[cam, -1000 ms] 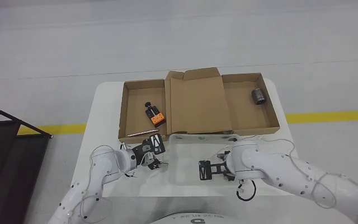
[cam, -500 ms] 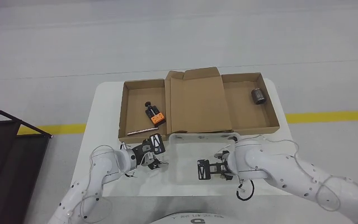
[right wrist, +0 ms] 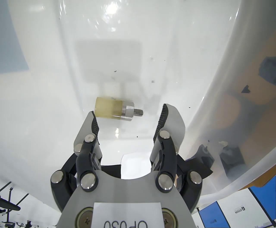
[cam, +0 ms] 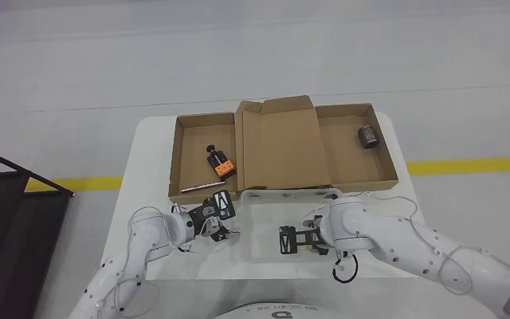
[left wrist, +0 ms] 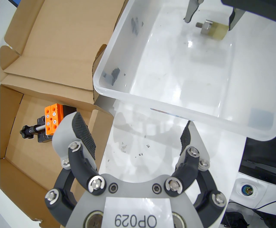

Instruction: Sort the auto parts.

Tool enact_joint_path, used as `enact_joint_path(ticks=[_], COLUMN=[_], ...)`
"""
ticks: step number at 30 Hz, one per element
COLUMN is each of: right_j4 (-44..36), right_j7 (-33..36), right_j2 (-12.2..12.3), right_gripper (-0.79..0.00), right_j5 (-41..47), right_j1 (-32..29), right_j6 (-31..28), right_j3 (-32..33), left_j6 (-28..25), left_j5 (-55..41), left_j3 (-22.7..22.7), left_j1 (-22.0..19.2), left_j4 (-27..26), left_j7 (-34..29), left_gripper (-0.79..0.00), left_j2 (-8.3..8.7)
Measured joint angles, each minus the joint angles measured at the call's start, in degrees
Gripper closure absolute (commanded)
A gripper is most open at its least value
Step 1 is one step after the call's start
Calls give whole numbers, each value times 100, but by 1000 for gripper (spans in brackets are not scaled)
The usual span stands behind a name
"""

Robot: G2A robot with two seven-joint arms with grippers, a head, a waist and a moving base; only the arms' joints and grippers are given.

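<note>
A yellowish cylinder with a metal hex end and threaded stud [right wrist: 114, 110] lies on the floor of a clear plastic bin [right wrist: 217, 90]. My right gripper [right wrist: 129, 119] hangs open just over it, one finger at the part's yellow end. In the left wrist view the same part [left wrist: 212, 28] sits at the bin's [left wrist: 172, 103] far end between the right gripper's fingers [left wrist: 190, 11]. My left gripper [left wrist: 133, 133] is open and holds nothing, outside the bin's near wall. From above, the left gripper [cam: 223, 223] and right gripper [cam: 285, 241] face each other across the bin [cam: 263, 193].
A cardboard box [cam: 283, 147] stands behind the bin. Its left compartment holds an orange and black part [cam: 221, 166] [left wrist: 51, 117] and a thin rod [cam: 203, 189]. Its right compartment holds a dark cylinder [cam: 367, 136]. The white table's front edge is close.
My right gripper has edged a little to the left inside the bin. The left arm has stayed still.
</note>
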Motion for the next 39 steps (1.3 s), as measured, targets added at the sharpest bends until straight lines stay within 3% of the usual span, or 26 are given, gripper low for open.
enact_joint_path(ticks=[15, 21, 27, 35, 39], right_j4=[186, 114, 94, 149, 207], right_j7=[-112, -257, -395, -433, -413], right_j2=[-134, -114, -90, -118, -155], right_gripper=[-388, -631, -705, -693, -619], right_j5=[101, 111, 113, -30, -117], right_j1=[-41, -126, -203, -270, -267], right_j6=[-81, -46, -43, -58, -22], right_j3=[37, 143, 261, 286, 289], left_j6=[0, 0, 0, 0, 0], left_j5=[0, 0, 0, 0, 0], left_j3=[0, 0, 0, 0, 0], left_j1=[0, 0, 0, 0, 0], left_j4=[0, 0, 0, 0, 0], left_j7=[0, 0, 0, 0, 0], left_gripper=[-785, -785, -785, -785, -785], left_j2=[0, 0, 0, 0, 0])
